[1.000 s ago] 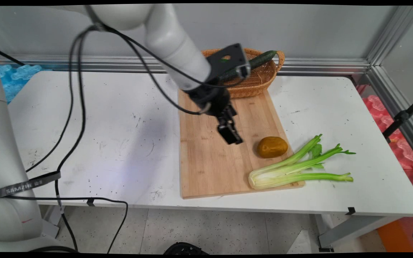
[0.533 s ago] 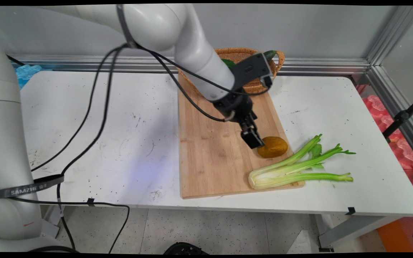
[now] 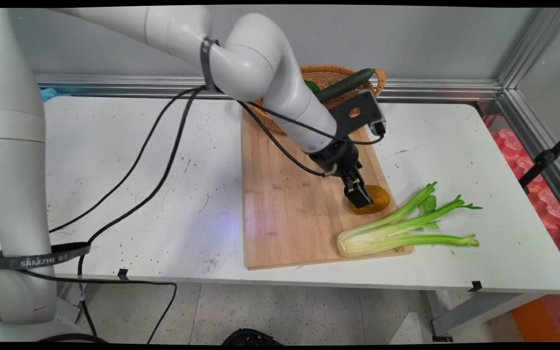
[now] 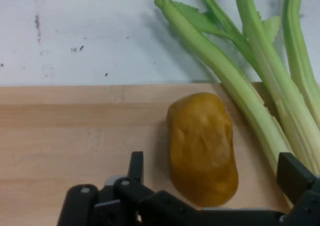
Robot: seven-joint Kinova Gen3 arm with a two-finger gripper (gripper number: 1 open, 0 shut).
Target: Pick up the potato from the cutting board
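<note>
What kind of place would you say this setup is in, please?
Most likely a robotics lab with a mock kitchen station: a white table framed by aluminium rails, a wooden cutting board holding a potato and celery, and a wicker basket.

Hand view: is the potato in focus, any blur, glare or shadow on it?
Hand view: the yellow-brown oval potato is fairly sharp, without glare; the pale green celery stalks cast soft shadows on the white table; the open black two-finger gripper at the bottom edge is soft. Main view: the gripper hides part of the potato on the light wooden cutting board.
</note>
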